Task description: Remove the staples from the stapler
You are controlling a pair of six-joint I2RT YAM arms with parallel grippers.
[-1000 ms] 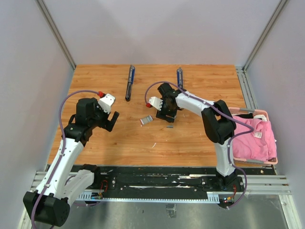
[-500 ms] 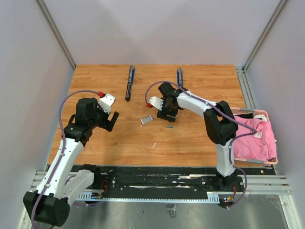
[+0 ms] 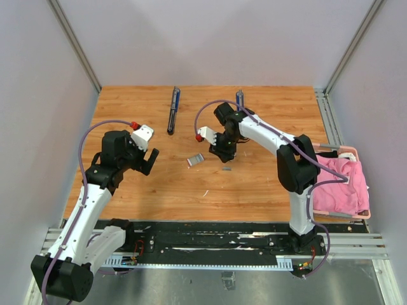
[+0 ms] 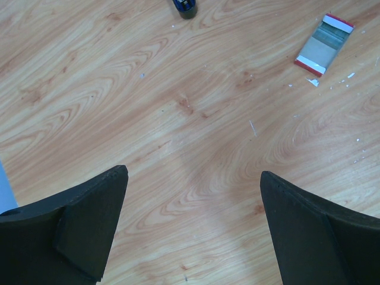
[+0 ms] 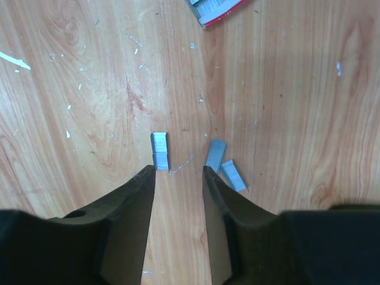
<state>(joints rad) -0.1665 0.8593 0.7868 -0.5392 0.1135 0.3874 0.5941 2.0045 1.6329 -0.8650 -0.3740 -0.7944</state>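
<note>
Three short silvery staple strips lie on the wood just ahead of my right gripper [image 5: 178,171]: one [image 5: 159,151] at the left fingertip, two [image 5: 215,155] [image 5: 233,175] by the right fingertip. The jaws stand a little apart with only bare wood between them. In the top view the right gripper [image 3: 222,151] hovers over the staples [image 3: 226,169]. Two long dark blue staplers [image 3: 173,109] [image 3: 240,98] lie at the far side. My left gripper [image 4: 193,173] is wide open and empty over bare wood; in the top view it [image 3: 145,160] is left of centre.
A small silvery pack of staples with red and white ends lies between the arms, also in the left wrist view [image 4: 323,44] and at the top edge of the right wrist view [image 5: 215,7]. A pink cloth in a tray [image 3: 343,181] sits at the right edge. Grey walls surround the table.
The right arm's wrist has shifted slightly toward the far side and its elbow has moved right; the gripper stays over the staples. The left arm has not moved.
</note>
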